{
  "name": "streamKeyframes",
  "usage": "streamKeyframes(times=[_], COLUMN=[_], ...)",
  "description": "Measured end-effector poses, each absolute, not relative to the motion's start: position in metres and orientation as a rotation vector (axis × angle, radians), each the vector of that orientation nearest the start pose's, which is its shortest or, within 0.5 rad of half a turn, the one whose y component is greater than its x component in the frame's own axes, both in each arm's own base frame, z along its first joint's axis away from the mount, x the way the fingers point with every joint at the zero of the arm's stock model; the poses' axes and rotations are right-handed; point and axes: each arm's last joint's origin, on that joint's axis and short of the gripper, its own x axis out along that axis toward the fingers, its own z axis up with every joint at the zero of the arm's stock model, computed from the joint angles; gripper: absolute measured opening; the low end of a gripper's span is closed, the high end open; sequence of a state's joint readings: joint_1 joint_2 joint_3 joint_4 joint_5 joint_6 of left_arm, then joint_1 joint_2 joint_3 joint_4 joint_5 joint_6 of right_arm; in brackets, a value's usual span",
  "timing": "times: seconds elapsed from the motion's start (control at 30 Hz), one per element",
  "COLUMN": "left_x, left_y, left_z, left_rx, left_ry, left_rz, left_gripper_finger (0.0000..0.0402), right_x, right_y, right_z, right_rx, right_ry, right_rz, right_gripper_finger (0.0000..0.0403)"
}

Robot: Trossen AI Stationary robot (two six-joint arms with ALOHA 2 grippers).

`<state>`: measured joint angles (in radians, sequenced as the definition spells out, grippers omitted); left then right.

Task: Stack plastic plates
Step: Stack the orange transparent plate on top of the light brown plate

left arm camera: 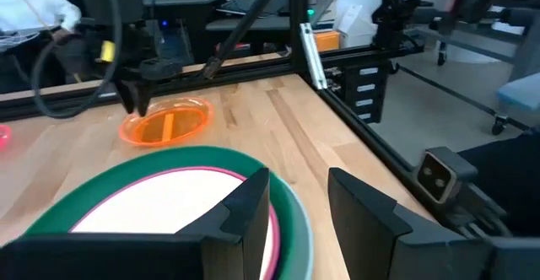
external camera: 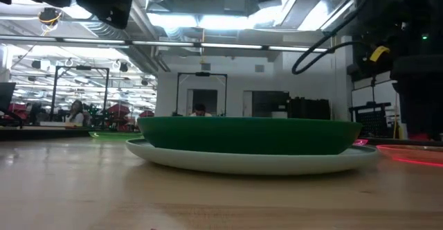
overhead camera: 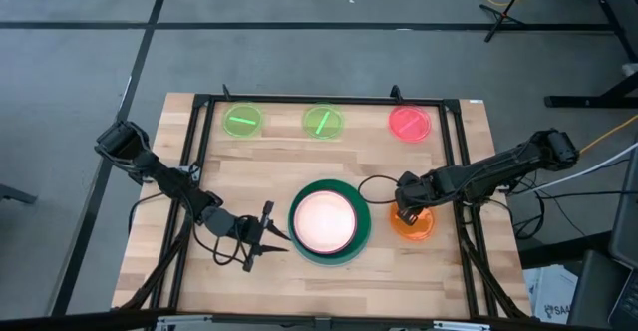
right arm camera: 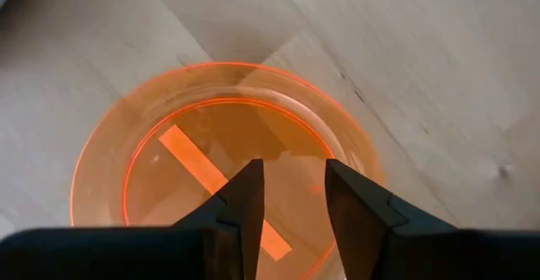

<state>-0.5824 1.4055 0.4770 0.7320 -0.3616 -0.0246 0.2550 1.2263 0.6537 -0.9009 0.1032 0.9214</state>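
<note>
A stack stands mid-table: a dark green plate (overhead camera: 329,256) (external camera: 249,134) sits on a pale light blue plate (external camera: 256,163) and holds a magenta plate (left arm camera: 110,208) with a peach-cream plate (overhead camera: 324,219) inside. The small orange plate (overhead camera: 414,227) (right arm camera: 211,145) lies flat to the stack's right. My right gripper (overhead camera: 403,212) (right arm camera: 291,179) is open and points down over the orange plate, with no touch showing. My left gripper (overhead camera: 269,233) (left arm camera: 299,200) is open, level, just off the stack's left rim. Two lime-green plates (overhead camera: 242,122) (overhead camera: 322,122) and a red-pink plate (overhead camera: 410,123) lie along the far edge.
A black frame rail (overhead camera: 329,100) runs round the table's far edge and sides. A cable loops in the air between the stack and the right arm. Bare wood lies between the stack and the far row of plates. People sit in the room beyond (external camera: 75,111).
</note>
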Motion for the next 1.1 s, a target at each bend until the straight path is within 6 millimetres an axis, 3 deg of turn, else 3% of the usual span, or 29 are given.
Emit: streamKeyframes(times=[0.3, 0.67, 1.1], left_x=[0.229, 0.231, 0.231], left_y=[-0.135, -0.132, -0.132], left_z=[0.18, 0.18, 0.18], left_rx=[0.052, 0.053, 0.064], left_ry=[0.206, 0.209, 0.209], left_rz=[-0.236, -0.216, -0.222], left_gripper_finger=[0.0117, 0.0117, 0.0117], right_x=[0.168, 0.147, 0.151], right_y=[0.041, 0.031, 0.004], right_z=[0.182, 0.202, 0.198], right_rx=[0.465, 0.469, 0.491], right_ry=[1.366, 1.3, 1.301], right_rz=[-0.429, -0.454, -0.43], right_gripper_finger=[0.0117, 0.0117, 0.0117])
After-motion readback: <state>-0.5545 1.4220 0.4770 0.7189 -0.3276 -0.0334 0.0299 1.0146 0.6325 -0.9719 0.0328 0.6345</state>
